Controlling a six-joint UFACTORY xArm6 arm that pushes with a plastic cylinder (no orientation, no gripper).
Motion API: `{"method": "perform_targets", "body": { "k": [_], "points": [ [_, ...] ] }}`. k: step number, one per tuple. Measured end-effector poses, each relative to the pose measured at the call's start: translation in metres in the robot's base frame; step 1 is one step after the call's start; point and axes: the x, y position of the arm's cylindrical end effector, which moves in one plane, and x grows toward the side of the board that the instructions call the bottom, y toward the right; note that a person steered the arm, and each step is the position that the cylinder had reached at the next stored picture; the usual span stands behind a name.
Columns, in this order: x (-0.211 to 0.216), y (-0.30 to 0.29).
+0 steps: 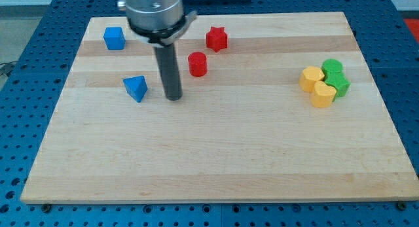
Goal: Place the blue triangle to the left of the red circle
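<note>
The blue triangle (136,87) lies on the wooden board toward the view's left. The red circle (198,63), a short cylinder, stands up and to the right of it. My tip (173,97) rests on the board between them, just right of the blue triangle and below-left of the red circle, touching neither. The dark rod rises from the tip to the arm's grey body at the view's top.
A blue cube (114,38) sits at the upper left. A red star (217,38) sits above-right of the red circle. Two yellow blocks (316,86) and two green blocks (334,76) cluster at the right. The wooden board (216,155) ends in blue pegboard.
</note>
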Motion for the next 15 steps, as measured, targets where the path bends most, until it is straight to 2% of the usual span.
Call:
{"method": "perform_targets", "body": {
  "k": [1, 2, 3, 5, 8, 10, 11, 15],
  "points": [
    [0.026, -0.018],
    [0.092, -0.09],
    [0.1, -0.128],
    [0.015, -0.09],
    [0.006, -0.066],
    [0.031, -0.131],
    [0.013, -0.133],
    [0.02, -0.088]
  ]
}}
